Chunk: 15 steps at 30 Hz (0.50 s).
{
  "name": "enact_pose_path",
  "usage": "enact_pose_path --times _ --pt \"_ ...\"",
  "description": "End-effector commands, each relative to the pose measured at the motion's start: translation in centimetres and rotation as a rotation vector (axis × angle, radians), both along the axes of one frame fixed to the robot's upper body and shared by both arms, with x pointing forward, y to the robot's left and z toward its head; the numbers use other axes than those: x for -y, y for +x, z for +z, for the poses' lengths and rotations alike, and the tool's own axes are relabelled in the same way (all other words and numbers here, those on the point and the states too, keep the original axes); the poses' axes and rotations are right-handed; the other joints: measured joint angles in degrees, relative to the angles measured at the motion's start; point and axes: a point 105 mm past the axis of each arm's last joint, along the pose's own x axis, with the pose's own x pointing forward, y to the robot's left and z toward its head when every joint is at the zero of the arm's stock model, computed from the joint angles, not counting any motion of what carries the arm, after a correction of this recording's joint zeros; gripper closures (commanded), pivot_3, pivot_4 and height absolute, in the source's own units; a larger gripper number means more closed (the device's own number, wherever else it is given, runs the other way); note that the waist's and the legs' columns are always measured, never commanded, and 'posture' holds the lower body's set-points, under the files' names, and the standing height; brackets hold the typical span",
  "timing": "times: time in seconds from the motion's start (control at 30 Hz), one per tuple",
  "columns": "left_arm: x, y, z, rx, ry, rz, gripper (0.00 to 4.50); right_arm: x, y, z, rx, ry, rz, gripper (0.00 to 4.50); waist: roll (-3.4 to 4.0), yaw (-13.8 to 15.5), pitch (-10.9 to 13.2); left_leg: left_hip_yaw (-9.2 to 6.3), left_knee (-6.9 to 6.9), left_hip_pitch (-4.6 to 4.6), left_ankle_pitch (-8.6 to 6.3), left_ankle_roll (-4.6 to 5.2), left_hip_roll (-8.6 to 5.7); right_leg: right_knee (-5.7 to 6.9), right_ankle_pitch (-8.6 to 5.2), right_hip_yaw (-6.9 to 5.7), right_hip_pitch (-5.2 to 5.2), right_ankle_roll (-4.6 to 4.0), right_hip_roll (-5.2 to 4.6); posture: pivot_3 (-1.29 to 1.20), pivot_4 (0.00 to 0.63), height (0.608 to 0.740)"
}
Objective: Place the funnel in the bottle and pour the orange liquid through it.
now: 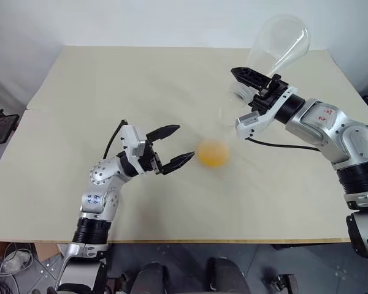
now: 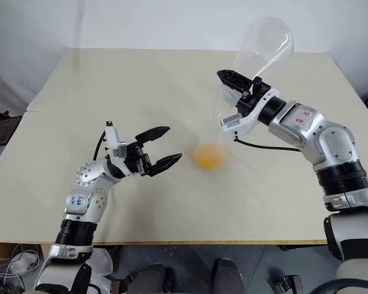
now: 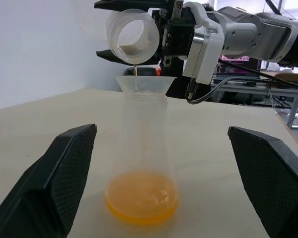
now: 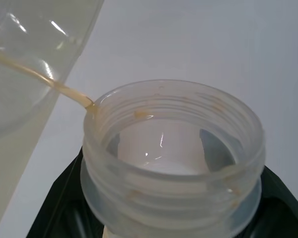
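The clear bottle (image 3: 143,144) stands upright mid-table with the funnel (image 3: 145,84) seated in its neck. Orange liquid (image 1: 212,153) pools in its wide base. Above it my right gripper (image 1: 244,93) is shut on the threaded neck of a larger clear container (image 1: 277,41). That container is tipped mouth-down over the funnel. A thin orange stream (image 3: 135,71) runs from its mouth (image 4: 171,144) into the funnel. My left gripper (image 1: 184,142) is open just left of the bottle's base. Its fingers (image 3: 64,173) stand wide apart and touch nothing.
The beige table (image 1: 110,92) ends in a front edge (image 1: 190,241) close below my arms. A black cable (image 1: 276,145) hangs from the right wrist above the table, right of the bottle.
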Motion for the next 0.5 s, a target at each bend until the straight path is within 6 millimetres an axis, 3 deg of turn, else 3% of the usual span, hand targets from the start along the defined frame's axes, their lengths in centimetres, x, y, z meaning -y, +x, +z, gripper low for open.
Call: enact_pose_path --times 0.03,0.3,0.5 --pt "0.1 -0.3 0.6 0.036 -0.001 -0.003 0.0 -0.5 -1.3 2.3 0.079 0.011 0.051 2.04 0.0 0.0 0.0 0.0 0.0 0.0 0.0 0.0 0.0 0.0 0.0 0.0 0.0 0.0 0.0 0.0 0.15 0.74" --pt "0.1 -0.3 0.6 0.035 0.002 -0.002 0.0 -0.2 -1.6 2.3 -0.008 0.12 0.077 2.04 0.0 0.0 0.0 0.0 0.0 0.0 0.0 0.0 0.0 0.0 0.0 -0.01 0.0 0.0 0.0 0.0 0.15 0.74" --pt "-0.1 -0.3 0.6 0.033 0.009 -0.002 0.0 0.8 -1.4 2.8 -0.252 0.417 0.113 2.04 -0.01 0.0 0.0 0.0 0.01 0.0 0.0 0.0 0.01 0.0 0.0 -0.02 0.01 0.0 0.01 0.0 0.15 0.74"
